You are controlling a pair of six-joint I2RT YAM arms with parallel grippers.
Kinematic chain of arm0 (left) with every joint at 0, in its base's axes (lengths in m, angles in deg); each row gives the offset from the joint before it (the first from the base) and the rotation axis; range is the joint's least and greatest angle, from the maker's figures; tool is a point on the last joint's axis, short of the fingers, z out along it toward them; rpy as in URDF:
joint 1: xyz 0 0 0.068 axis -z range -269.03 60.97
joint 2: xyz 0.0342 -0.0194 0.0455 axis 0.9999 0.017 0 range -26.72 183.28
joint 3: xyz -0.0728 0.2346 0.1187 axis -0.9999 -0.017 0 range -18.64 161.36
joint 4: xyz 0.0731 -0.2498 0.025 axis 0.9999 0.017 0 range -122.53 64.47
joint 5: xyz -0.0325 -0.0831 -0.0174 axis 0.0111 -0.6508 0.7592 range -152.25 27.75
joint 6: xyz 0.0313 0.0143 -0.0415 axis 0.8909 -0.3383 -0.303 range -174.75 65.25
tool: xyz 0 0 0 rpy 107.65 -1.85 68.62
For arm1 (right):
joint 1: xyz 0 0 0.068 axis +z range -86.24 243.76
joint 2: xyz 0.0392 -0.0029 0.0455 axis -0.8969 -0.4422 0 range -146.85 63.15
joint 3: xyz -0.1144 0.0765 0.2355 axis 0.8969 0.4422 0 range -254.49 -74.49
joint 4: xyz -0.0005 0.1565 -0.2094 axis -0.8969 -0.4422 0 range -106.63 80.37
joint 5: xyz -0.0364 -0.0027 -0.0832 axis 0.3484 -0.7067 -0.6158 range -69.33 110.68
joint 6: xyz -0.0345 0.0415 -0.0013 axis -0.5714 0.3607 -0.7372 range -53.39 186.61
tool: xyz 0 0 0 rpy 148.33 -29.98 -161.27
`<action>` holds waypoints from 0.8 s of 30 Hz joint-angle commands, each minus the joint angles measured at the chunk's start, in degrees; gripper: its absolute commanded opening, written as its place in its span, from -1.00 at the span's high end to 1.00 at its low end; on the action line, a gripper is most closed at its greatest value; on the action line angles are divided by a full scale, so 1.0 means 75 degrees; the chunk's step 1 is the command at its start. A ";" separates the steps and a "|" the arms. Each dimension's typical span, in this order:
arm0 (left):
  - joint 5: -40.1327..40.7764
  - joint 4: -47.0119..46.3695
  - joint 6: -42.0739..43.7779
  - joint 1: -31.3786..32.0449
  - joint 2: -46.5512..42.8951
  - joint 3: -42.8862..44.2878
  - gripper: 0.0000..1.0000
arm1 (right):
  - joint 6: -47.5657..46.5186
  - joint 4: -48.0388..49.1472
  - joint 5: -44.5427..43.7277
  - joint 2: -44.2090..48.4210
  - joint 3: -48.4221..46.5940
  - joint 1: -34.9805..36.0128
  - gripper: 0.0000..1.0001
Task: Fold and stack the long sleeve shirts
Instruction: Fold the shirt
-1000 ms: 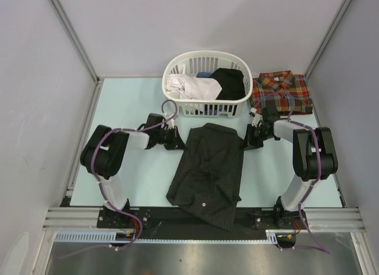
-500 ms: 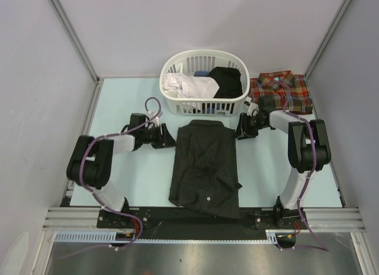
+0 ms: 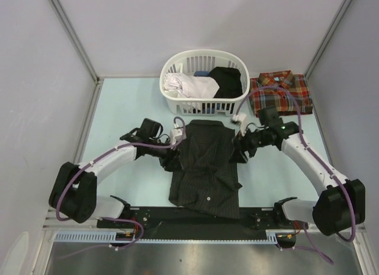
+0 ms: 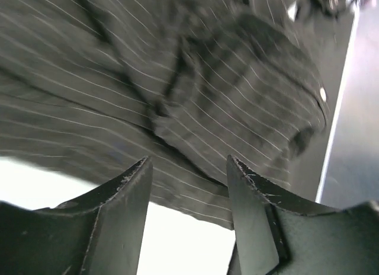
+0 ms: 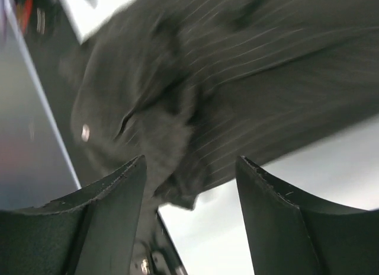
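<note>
The black pinstriped long sleeve shirt (image 3: 204,165) lies flat mid-table, collar toward the basket and hem at the near edge. My left gripper (image 3: 172,159) stands open at the shirt's left edge, with bare table and the shirt's edge (image 4: 177,79) between its fingers (image 4: 121,216). My right gripper (image 3: 239,151) is open at the right edge, and the striped cloth (image 5: 237,67) sits just beyond its fingertips (image 5: 278,216). Neither gripper holds anything. The plaid long sleeve shirt (image 3: 278,92) lies folded at the back right.
A white laundry basket (image 3: 177,103) with white and black clothes stands behind the black shirt. Grey walls close in both sides and the back. A black rail (image 3: 260,218) runs along the near edge, under the shirt's hem.
Both grippers have let go of the black shirt's shoulders and opened. They have risen above the shirt's two sides. The shirt shifted slightly away and lies flatter.
</note>
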 commanded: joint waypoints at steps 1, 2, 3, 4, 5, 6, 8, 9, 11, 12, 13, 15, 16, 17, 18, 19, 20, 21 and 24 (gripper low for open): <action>0.0143 0.0492 0.0431 0.0355 0.0548 0.0082 -0.19 | -0.1556 -0.0897 -0.0536 -0.0250 0.0463 0.1277 -0.33; -0.0089 0.0421 0.0058 0.0356 0.0643 0.0094 -0.20 | -0.1719 -0.0897 -0.0573 -0.0309 0.0546 0.1374 -0.32; -0.0173 0.0305 -0.0154 0.0356 0.0772 0.0083 -0.20 | -0.1802 -0.0805 -0.0561 -0.0402 0.0663 0.1444 -0.32; -0.0255 0.0002 -0.0400 0.0414 0.0936 0.0059 -0.21 | -0.1884 -0.0723 -0.0654 -0.0438 0.0803 0.1596 -0.33; -0.0372 -0.0187 -0.0866 0.0426 0.1018 0.0024 -0.20 | -0.1919 -0.0675 -0.0678 -0.0473 0.0851 0.1632 -0.33; -0.0408 -0.0340 -0.1080 0.0449 0.1101 0.0001 -0.21 | -0.2047 -0.0628 -0.0644 -0.0590 0.0875 0.1656 -0.33; -0.0280 -0.0867 -0.1664 0.0531 0.1300 -0.0093 -0.18 | -0.2095 -0.0651 -0.0469 -0.0719 0.0852 0.1703 -0.34; -0.0233 -0.1077 -0.1842 0.0531 0.1359 -0.0140 -0.17 | -0.2107 -0.0617 -0.0386 -0.0754 0.0840 0.1726 -0.35; -0.0221 -0.1535 -0.2158 0.0566 0.1522 -0.0199 -0.18 | -0.2026 -0.0535 -0.0199 -0.0802 0.0816 0.1819 -0.35; -0.0209 -0.1629 -0.2230 0.0578 0.1593 -0.0199 -0.17 | -0.1944 -0.0383 -0.0152 -0.0802 0.0828 0.1855 -0.36; -0.0232 -0.1827 -0.2231 0.0625 0.1663 -0.0199 -0.17 | -0.1920 -0.0312 -0.0116 -0.0813 0.0851 0.1925 -0.36; -0.0185 -0.1900 -0.2488 0.0707 0.1874 -0.0175 -0.15 | -0.1838 -0.0055 -0.0151 -0.0895 0.0910 0.2170 -0.36; -0.0081 -0.1993 -0.2523 0.0788 0.1933 -0.0187 -0.15 | -0.1803 0.0039 -0.0221 -0.0942 0.0910 0.2241 -0.35; -0.0080 -0.2098 -0.2628 0.0801 0.1991 -0.0198 -0.13 | -0.1756 0.0144 -0.0291 -0.1058 0.0910 0.2323 -0.30; -0.0126 -0.2203 -0.2687 0.0824 0.2062 -0.0210 -0.10 | -0.1709 0.0331 -0.0350 -0.1118 0.0922 0.2417 -0.26; -0.0138 -0.2297 -0.2722 0.0848 0.2097 -0.0210 -0.04 | -0.1709 0.0414 -0.0408 -0.1188 0.0910 0.2429 -0.20; -0.0150 -0.2287 -0.2746 0.0836 0.2109 -0.0199 0.28 | -0.1593 0.0508 -0.0479 -0.1304 0.0887 0.2429 0.02; -0.0150 -0.2031 -0.2665 0.0801 0.2016 -0.0129 0.45 | -0.1568 0.0660 -0.0572 -0.1352 0.0817 0.2429 0.14; -0.0057 -0.1410 -0.2465 0.0359 0.1363 -0.0210 1.00 | -0.1346 0.0989 -0.0818 -0.1341 0.0642 0.2464 0.70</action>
